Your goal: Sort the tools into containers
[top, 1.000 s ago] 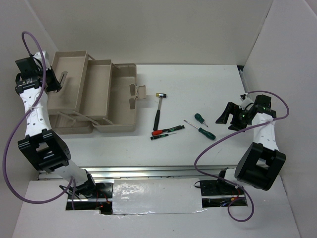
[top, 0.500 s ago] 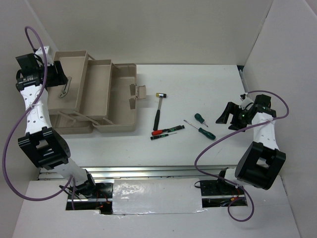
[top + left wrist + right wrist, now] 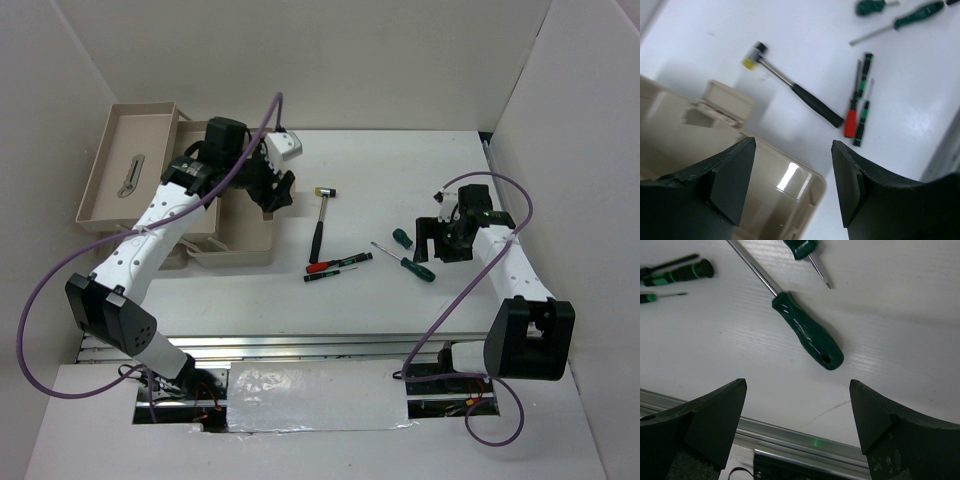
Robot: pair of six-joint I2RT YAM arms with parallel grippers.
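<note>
The left tool [image 3: 792, 150] gapes wide, empty, over the beige plastic toolbox [image 3: 775, 200]; the right tool [image 3: 797, 385], even wider and empty, has the glossy dark-green-handled screwdriver [image 3: 807, 335] at twelve o'clock.

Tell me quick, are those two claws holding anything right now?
Left claw: open, holding nothing.
Right claw: open, holding nothing.
</note>
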